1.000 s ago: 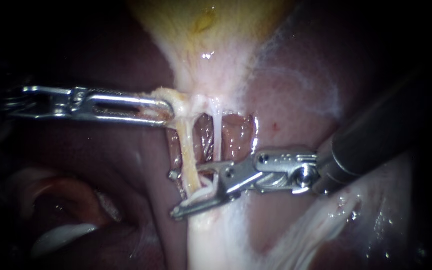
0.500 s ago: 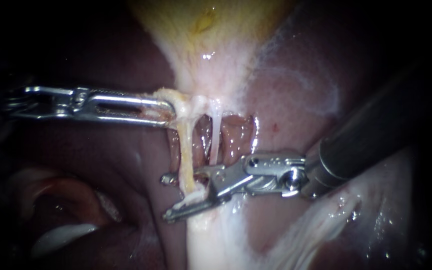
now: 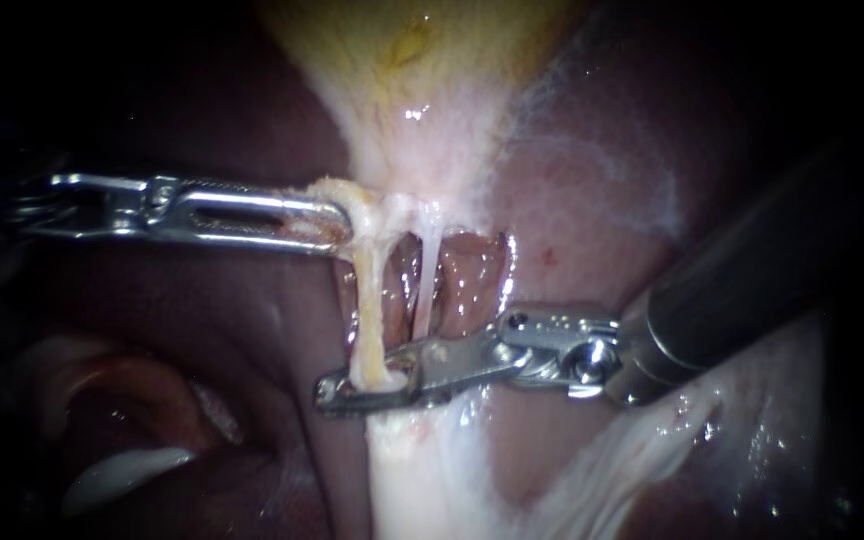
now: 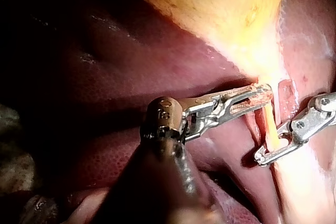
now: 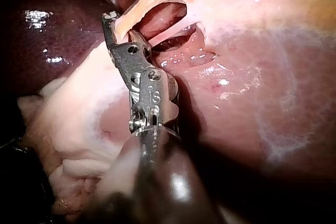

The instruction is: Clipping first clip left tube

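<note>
Right hand: the right instrument [image 3: 367,385] has its hand drawn narrow across the low end of the left tube [image 3: 370,300], one jaw on each side, gripping it.
Left hand: the left instrument [image 3: 327,222] has its hand clamped on the pale tissue at the neck of the gallbladder [image 3: 422,60].
Why held so: the left instrument's hold seems meant to keep the tube taut and lifted off the liver [image 3: 252,330], so the jaws can cross it squarely.
Left tube: it runs from the gallbladder's neck down to the white tissue and is caught near its foot.
Clip: any clip would be hidden inside the jaws, so I cannot tell.
Around: a thinner tube [image 3: 430,270] hangs just beside it, outside the jaws.
In the way: that thinner tube lies near the jaws' hinge and could snag.
</note>
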